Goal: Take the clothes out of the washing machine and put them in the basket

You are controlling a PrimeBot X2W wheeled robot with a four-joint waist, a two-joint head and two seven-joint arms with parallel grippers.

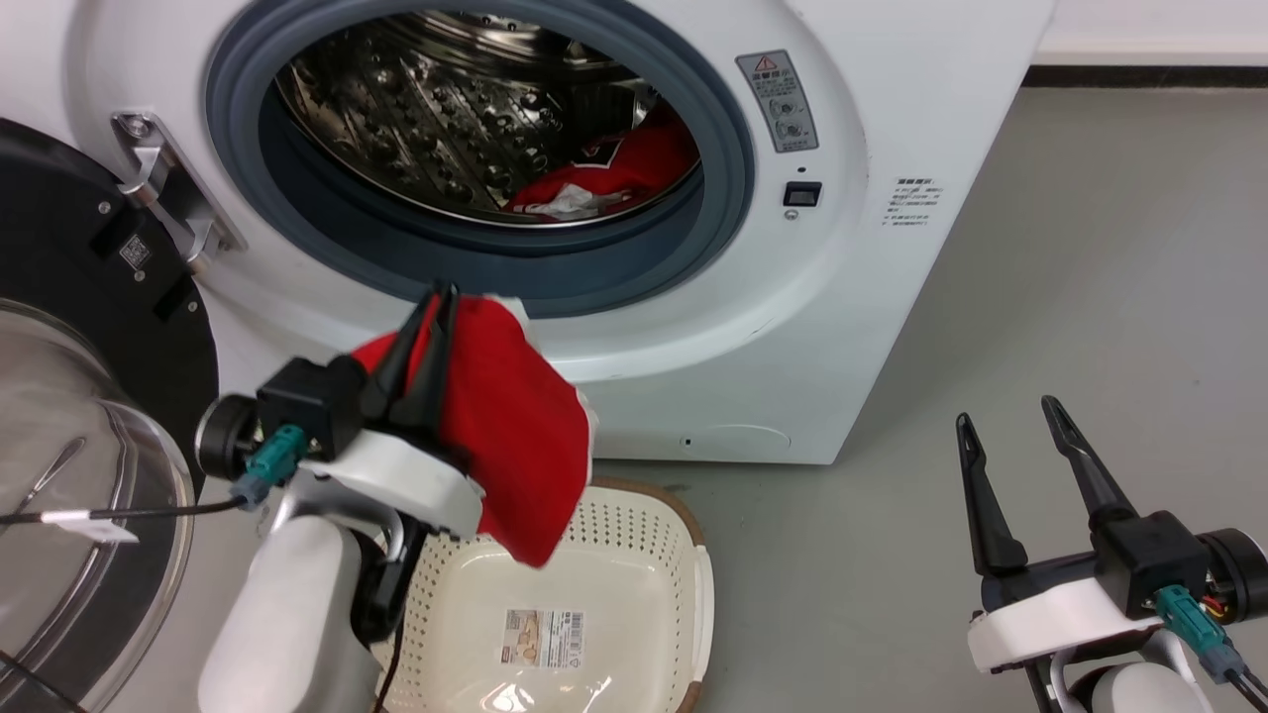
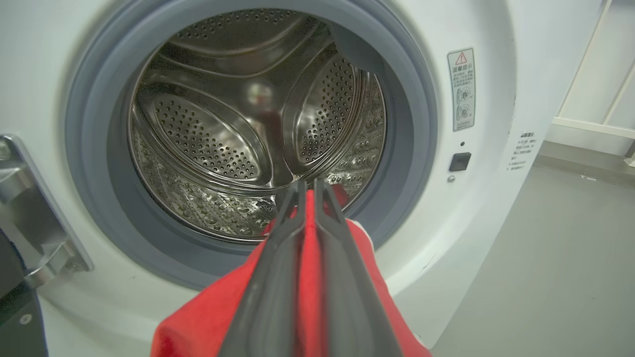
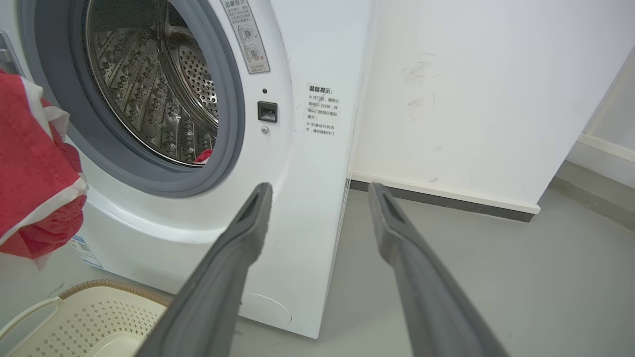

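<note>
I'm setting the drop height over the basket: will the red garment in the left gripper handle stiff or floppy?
Probably floppy: the red garment hangs in folds from the left gripper, so it should crumple on landing. Likely light, as a thin pinch carries it. Its lowest corner hangs over the basket, so it would probably fall inside.

Grey floor (image 1: 1090,297); white wall (image 1: 1149,30) behind, dark baseboard (image 1: 1149,76) along bottom.

Red white-trimmed garment (image 1: 515,436), white washing machine (image 1: 892,119) with grey door ring (image 1: 728,149), cream perforated brown-rimmed basket (image 1: 634,535)
</note>
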